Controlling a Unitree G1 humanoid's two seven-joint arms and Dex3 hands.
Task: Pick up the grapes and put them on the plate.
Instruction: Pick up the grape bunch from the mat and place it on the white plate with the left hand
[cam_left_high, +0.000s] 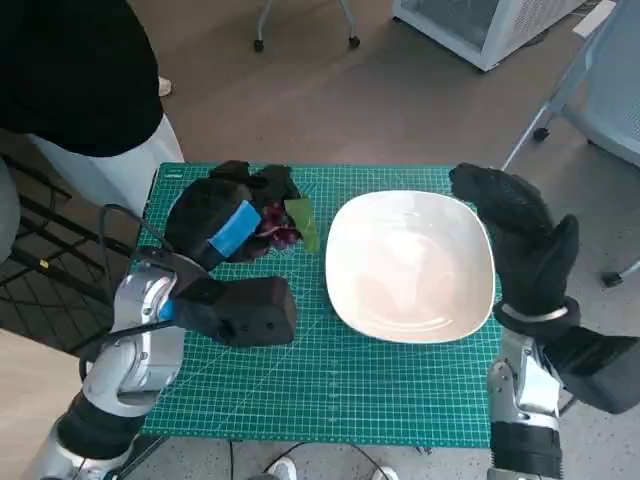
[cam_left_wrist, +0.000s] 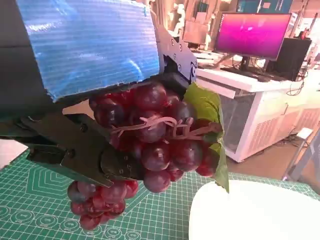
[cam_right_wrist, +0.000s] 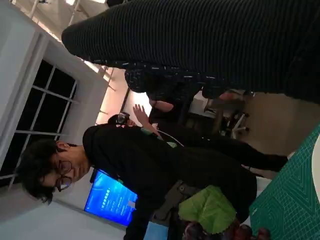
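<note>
Right, from the head view the left hand (cam_left_high: 225, 225) holds the grapes (cam_left_high: 280, 228) over the green cutting mat (cam_left_high: 330, 390) on the worktop, just beside the white plate (cam_left_high: 410, 265), with a green leaf (cam_left_high: 303, 222) poking out toward the plate's rim. On the far side of the plate the gloved right hand (cam_left_high: 520, 245) hovers at the edge, fingers (cam_left_high: 480, 190) spread and holding nothing. A person in black (cam_left_high: 70, 70) stands at the worktop's far left corner, and a chair base and a white cabinet stand on the floor beyond.

Over to the left wrist view: the black fingers (cam_left_wrist: 75, 150) wrap the dark red bunch (cam_left_wrist: 155, 140) from below, the blue tape (cam_left_wrist: 90, 40) above it. The lower grapes dangle clear of the mat (cam_left_wrist: 30, 200), and the plate (cam_left_wrist: 255, 210) lies close alongside. A pink-lit monitor (cam_left_wrist: 252, 35) glows behind.

Now the right wrist view, turned on its side: the glove (cam_right_wrist: 200, 45) fills one edge, its fingers hardly show, a person in black (cam_right_wrist: 145, 165) sits beyond, and the leaf (cam_right_wrist: 210, 210) and a few grapes (cam_right_wrist: 240, 232) peek in at the mat's (cam_right_wrist: 295, 195) edge.
</note>
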